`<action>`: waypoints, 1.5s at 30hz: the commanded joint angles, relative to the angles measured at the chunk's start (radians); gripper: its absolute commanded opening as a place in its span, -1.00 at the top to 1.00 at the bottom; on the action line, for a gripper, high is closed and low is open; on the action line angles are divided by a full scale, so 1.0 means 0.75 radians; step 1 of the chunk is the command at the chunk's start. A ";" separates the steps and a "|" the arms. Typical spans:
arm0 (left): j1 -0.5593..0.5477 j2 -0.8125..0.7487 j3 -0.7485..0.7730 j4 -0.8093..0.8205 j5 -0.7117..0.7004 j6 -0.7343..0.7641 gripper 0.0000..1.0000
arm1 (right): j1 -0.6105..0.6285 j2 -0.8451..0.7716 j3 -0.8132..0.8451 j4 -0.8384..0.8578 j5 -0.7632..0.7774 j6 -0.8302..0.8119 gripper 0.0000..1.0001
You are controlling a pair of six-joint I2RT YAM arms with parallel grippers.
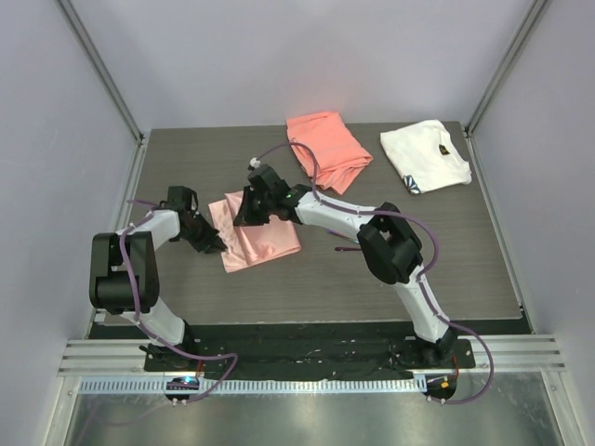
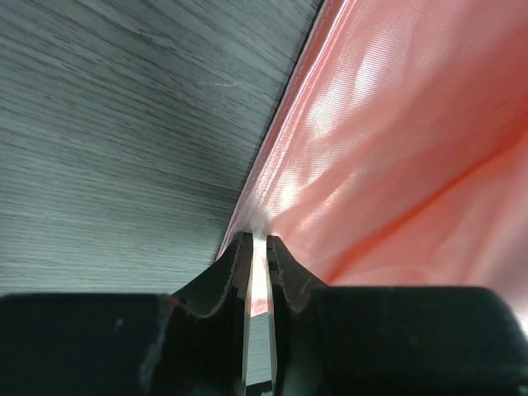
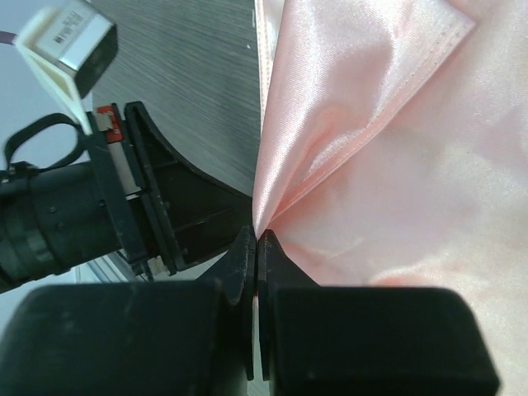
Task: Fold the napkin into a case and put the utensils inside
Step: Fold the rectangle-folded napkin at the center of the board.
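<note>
The glossy pale-pink napkin (image 1: 260, 237) lies partly folded on the dark table, left of centre. My left gripper (image 1: 212, 240) is at its left edge, and in the left wrist view the gripper (image 2: 257, 239) is shut on that edge of the napkin (image 2: 396, 148). My right gripper (image 1: 244, 216) is over the napkin's left part. In the right wrist view it (image 3: 256, 235) is shut on a raised fold of the napkin (image 3: 371, 165). A slim dark purple piece (image 1: 347, 248), apparently one of the utensils, lies on the table beside the right forearm. No finished case shows.
A thicker coral-orange cloth (image 1: 327, 149) lies at the back centre. A white cloth with a dark mark (image 1: 425, 156) lies at the back right. The left arm's wrist (image 3: 124, 190) is close beside the right gripper. Grey walls enclose the table (image 1: 279, 288).
</note>
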 commanded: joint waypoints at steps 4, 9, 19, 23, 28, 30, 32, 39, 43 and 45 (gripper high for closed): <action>-0.004 -0.040 -0.029 0.014 -0.050 0.020 0.68 | 0.019 0.069 0.091 0.047 -0.030 0.033 0.98; -0.006 -0.053 -0.042 0.016 -0.052 0.018 0.67 | 0.021 0.094 0.121 0.047 -0.026 0.039 0.98; -0.006 -0.055 -0.054 0.020 -0.050 0.018 0.67 | 0.023 0.147 0.199 0.031 -0.024 0.019 0.98; -0.006 -0.061 -0.050 0.018 -0.050 0.018 0.67 | 0.025 0.160 0.193 0.031 -0.032 0.019 0.98; -0.006 -0.059 -0.040 0.014 -0.050 0.022 0.67 | 0.025 0.151 0.171 0.031 -0.024 0.004 0.98; -0.006 -0.059 -0.042 0.016 -0.048 0.022 0.67 | 0.025 0.158 0.175 0.027 -0.022 0.002 0.98; -0.006 -0.061 -0.042 0.014 -0.048 0.022 0.67 | 0.025 0.164 0.179 0.022 -0.022 0.000 0.98; -0.004 -0.063 -0.038 0.004 -0.054 0.024 0.67 | 0.023 0.168 0.185 -0.004 0.005 -0.034 0.98; -0.006 -0.061 -0.040 0.004 -0.060 0.026 0.67 | 0.021 0.139 0.173 -0.053 0.046 -0.092 0.98; -0.006 -0.059 -0.044 0.001 -0.062 0.031 0.67 | 0.021 0.111 0.146 -0.057 0.083 -0.124 0.98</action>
